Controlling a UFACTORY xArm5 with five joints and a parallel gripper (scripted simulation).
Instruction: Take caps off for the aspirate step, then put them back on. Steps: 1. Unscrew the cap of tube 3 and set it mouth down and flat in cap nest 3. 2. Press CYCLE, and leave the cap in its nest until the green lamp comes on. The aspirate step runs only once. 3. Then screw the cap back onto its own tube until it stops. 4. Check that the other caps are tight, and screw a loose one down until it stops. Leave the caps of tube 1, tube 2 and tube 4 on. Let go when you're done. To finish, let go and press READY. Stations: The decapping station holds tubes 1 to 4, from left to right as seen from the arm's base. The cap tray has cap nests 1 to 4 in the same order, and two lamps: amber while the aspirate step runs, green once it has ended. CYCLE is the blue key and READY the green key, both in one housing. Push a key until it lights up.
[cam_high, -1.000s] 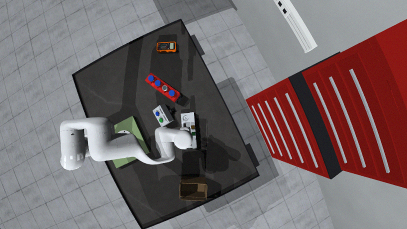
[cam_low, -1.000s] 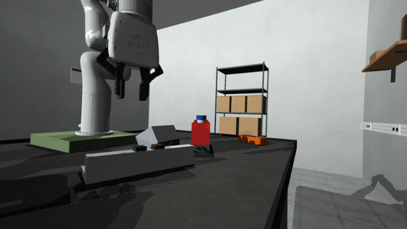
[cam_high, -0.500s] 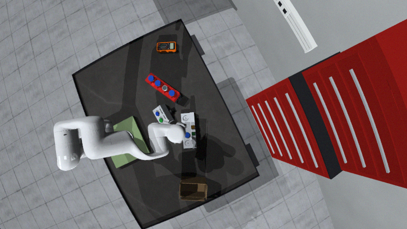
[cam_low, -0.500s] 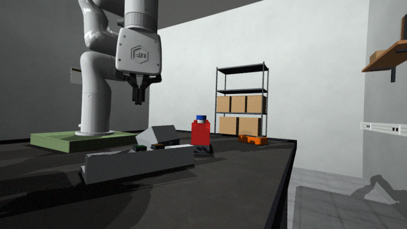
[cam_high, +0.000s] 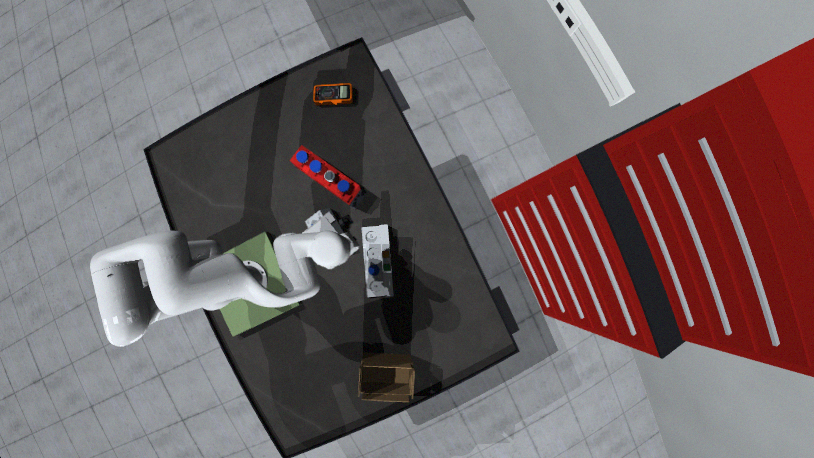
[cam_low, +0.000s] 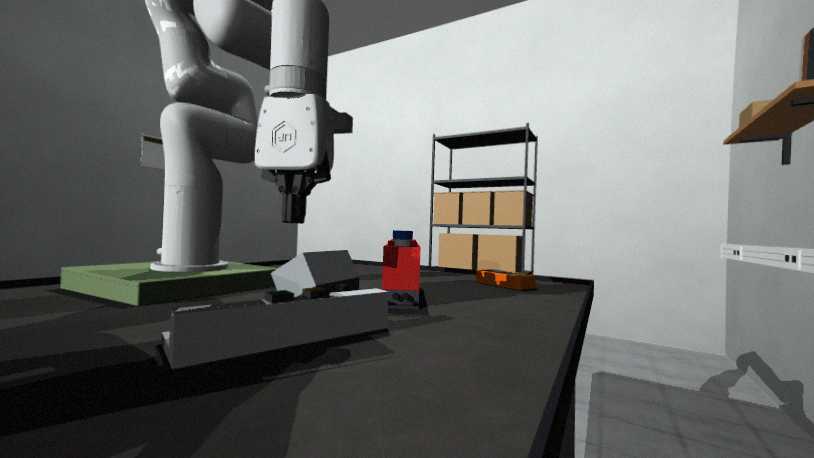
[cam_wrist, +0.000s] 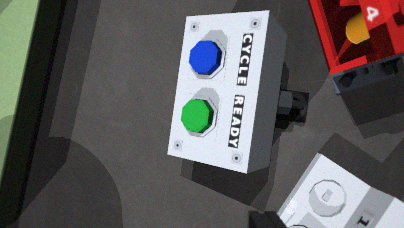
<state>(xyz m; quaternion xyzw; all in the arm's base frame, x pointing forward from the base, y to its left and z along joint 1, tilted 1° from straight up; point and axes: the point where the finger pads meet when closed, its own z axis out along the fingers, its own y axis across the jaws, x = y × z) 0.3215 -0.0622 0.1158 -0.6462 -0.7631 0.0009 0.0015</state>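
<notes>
The claw (cam_low: 292, 216) hangs above the key housing (cam_wrist: 227, 90) with its fingers pressed together on nothing. Only the wrist view reads the two keys: blue CYCLE (cam_wrist: 205, 57) and green READY (cam_wrist: 197, 116), neither touched. Only the top view counts the caps: three blue ones stand on the red decapping station (cam_high: 325, 173), whose third tube (cam_high: 329, 176) shows an open grey mouth, and the one cap (cam_high: 373, 269) taken off lies in the third of four nests in the cap tray (cam_high: 377, 260) on the table (cam_high: 239, 148). The exterior view shows just one blue cap above the station.
</notes>
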